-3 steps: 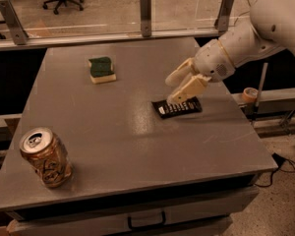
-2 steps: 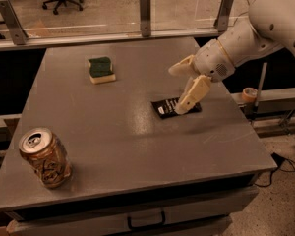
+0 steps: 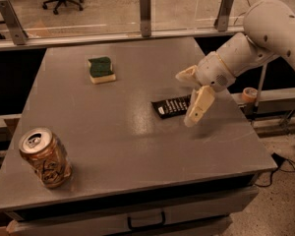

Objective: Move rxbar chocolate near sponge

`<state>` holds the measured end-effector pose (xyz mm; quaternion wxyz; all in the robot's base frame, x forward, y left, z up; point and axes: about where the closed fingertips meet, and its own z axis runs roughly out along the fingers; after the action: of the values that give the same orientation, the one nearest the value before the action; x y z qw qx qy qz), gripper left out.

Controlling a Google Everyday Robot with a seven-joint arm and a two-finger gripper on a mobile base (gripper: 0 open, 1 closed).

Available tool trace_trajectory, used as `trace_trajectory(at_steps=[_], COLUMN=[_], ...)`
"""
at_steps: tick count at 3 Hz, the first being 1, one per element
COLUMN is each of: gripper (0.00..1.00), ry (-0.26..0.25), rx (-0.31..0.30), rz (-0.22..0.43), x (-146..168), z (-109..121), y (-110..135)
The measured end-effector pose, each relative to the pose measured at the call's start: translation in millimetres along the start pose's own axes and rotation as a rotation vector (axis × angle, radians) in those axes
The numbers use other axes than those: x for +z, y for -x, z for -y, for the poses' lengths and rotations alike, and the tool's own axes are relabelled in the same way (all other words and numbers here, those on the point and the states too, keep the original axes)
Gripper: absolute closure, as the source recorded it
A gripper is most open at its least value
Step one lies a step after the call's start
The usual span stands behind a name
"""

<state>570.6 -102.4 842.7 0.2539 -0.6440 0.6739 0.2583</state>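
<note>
The rxbar chocolate (image 3: 169, 106), a flat black wrapper with white lettering, lies on the grey table (image 3: 118, 132) right of centre. My gripper (image 3: 190, 95) is at the bar's right end, open, with one cream finger (image 3: 186, 74) behind the bar and the other (image 3: 197, 110) in front of it, covering that end. The sponge (image 3: 101, 69), dark green top over a pale base, sits at the table's back left, well apart from the bar.
A tan soda can (image 3: 44, 157) stands at the front left near the table edge. A glass barrier with metal posts (image 3: 145, 14) runs along the far edge. The table's right edge is close to the arm (image 3: 255, 43).
The fingers have spread wider apart and the lower finger has swung down in front of the bar's right end. The bar, sponge and can have not moved.
</note>
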Motion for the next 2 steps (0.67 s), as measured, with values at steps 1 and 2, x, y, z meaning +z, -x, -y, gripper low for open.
trace_trajectory(at_steps=[1,2], gripper=[0.18,0.41], ry=[-0.007,-0.02], rx=[0.003,-0.007], rz=[-0.03,-0.039], x=[6.1,6.1], z=[1.5,5.3], y=[-12.8,-15.8])
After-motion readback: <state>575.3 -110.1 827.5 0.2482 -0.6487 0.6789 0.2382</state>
